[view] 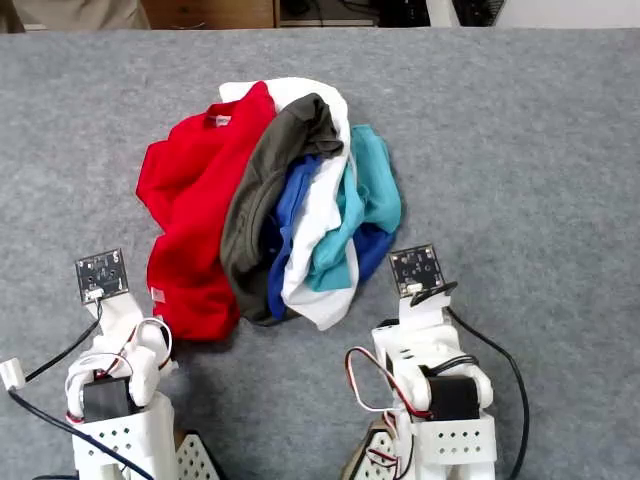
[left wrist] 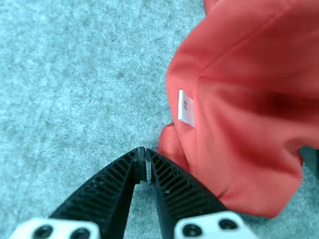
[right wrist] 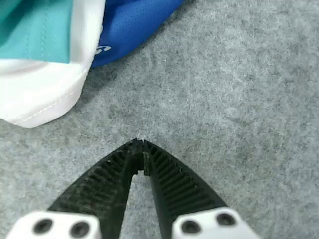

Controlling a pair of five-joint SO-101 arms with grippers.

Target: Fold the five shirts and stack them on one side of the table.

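Five shirts lie in one messy pile in the middle of the grey counter (view: 540, 150). The red shirt (view: 190, 210) is on the pile's left. Next come the dark grey shirt (view: 262, 195), blue shirt (view: 290, 205), white shirt (view: 312, 285) and teal shirt (view: 375, 185). The left arm (view: 120, 360) sits lower left and the right arm (view: 425, 350) lower right, both near the pile.

Five shirts (view: 280, 200) lie in one heap on the one desk (view: 520, 150): one red shirt (view: 190, 200) at the heap's nine o'clock, one dark olive shirt (view: 268, 170), one blue shirt (view: 290, 200), one white shirt (view: 325, 195) and one teal shirt (view: 375, 175) at three o'clock. The red shirt carries two white tags (left wrist: 186, 108). There are two arms, the left arm (view: 120, 385) at the desk's seven o'clock and the right arm (view: 440, 385) at five o'clock. There are two end effectors, the left end effector (left wrist: 144, 162) and the right end effector (right wrist: 140, 152), each with two black ribbed fingers (left wrist: 174, 184).
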